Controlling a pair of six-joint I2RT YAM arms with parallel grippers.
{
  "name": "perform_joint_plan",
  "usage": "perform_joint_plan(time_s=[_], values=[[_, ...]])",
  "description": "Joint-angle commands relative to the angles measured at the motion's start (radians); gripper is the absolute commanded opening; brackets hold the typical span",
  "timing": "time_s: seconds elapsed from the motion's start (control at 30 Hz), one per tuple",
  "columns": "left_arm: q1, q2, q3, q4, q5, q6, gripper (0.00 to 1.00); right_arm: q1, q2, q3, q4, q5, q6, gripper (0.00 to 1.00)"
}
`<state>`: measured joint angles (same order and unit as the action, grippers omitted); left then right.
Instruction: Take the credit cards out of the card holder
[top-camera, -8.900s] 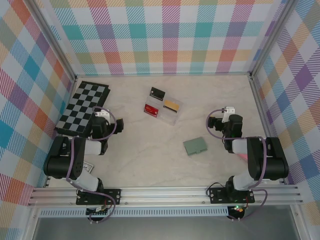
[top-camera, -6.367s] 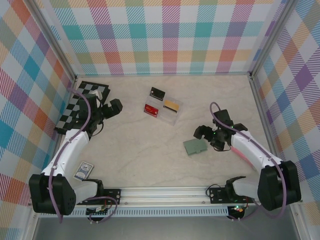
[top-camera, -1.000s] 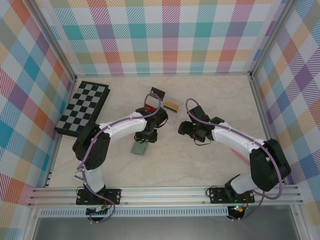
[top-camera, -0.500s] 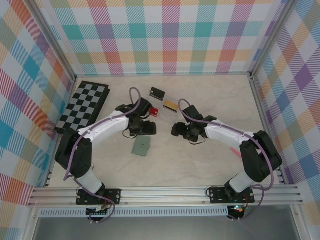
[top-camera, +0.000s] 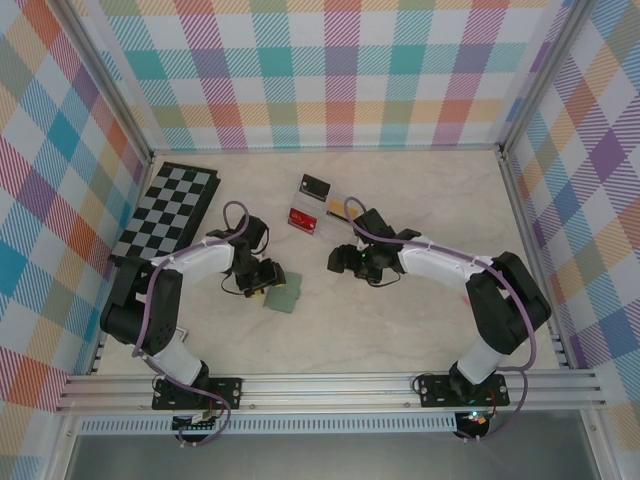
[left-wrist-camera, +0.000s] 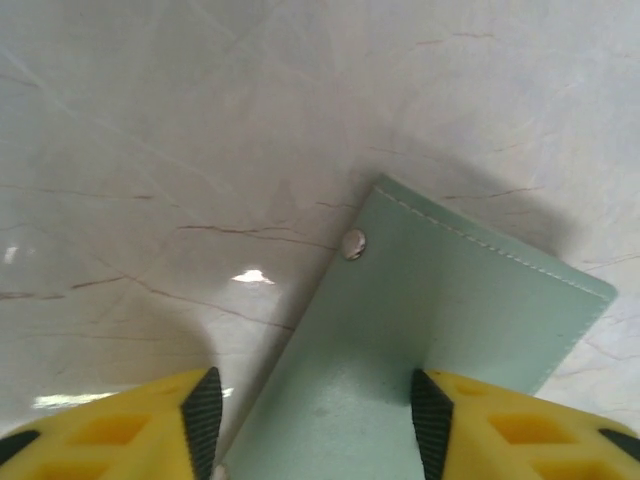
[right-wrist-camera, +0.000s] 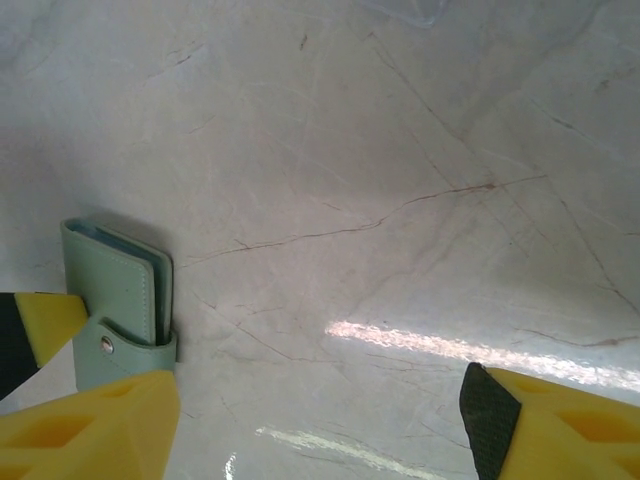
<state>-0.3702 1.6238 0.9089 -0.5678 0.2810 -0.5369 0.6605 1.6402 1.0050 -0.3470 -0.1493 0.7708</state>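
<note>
Card holder (left-wrist-camera: 450, 320) closed, left gripper (left-wrist-camera: 310, 410) apparently astride

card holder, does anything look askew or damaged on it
The card holder lies skewed on the table, its snap tab closed, under the left gripper's open fingers. No damage or spilled cards visible.

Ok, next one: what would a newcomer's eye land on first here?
The grey-green card holder lies snapped shut in the middle of the table, with the left gripper at its left edge and the right gripper open a little to its right. Behind them sits a clear tray with a red card at its left end, and a checkerboard lies far left.
</note>
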Motion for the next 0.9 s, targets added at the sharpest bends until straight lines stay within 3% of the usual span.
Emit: perform_joint_plan(time_s=[0.0,0.47,0.87], values=[[0.011,0.004,-0.023,0.050,0.082,-0.021,0.48,0.010,0.018,0.029,0.008,-0.037,-0.001,0.75],[-0.073,-0.070,-0.165,0.260,0.336,-0.177,0.44,0.095,0.115,0.148,-0.102,-0.089,-0.075,0.70],[0.006,-0.151,-0.198,0.234,0.290,-0.184,0.38,0.196,0.253,0.331,-0.269,-0.005,-0.216,0.53]])
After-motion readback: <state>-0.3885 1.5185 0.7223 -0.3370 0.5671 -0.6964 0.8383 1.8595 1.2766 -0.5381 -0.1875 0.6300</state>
